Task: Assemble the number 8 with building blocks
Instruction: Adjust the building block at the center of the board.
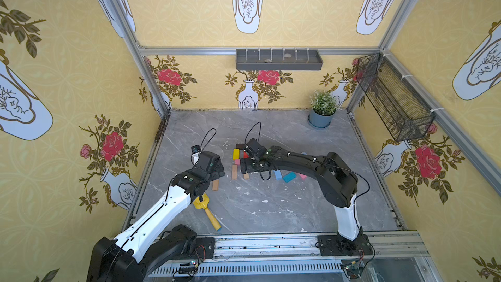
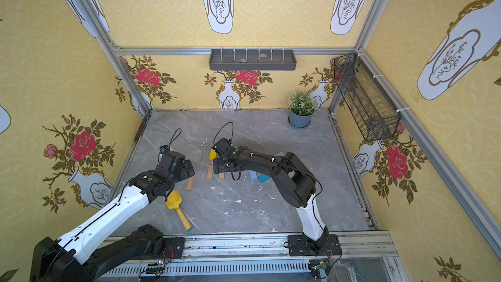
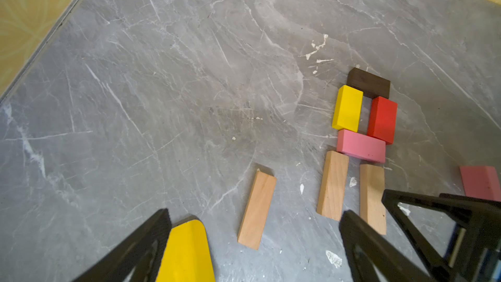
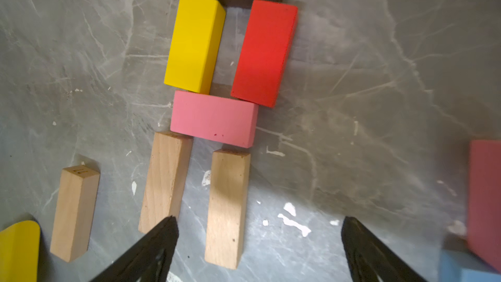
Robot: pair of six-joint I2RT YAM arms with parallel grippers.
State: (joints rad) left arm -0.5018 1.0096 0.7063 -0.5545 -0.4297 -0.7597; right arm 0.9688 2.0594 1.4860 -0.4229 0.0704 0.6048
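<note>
Brown block (image 3: 368, 82) crosswise at far end, on table (image 1: 271, 207); yellow block (image 3: 347, 108) and red block (image 3: 382, 119) side by side next to it, pink block (image 3: 362, 146) across their near ends, tan pair (image 3: 333, 185) nearer the robot. Lone tan block (image 3: 257, 210) to the left, near shovel (image 1: 206, 210). Blue block (image 1: 278, 174), teal block (image 1: 289, 177) to the right. Left gripper (image 3: 254, 214) spread wide over lone tan block; right gripper (image 4: 259, 219) spread wide over tan pair.
</note>
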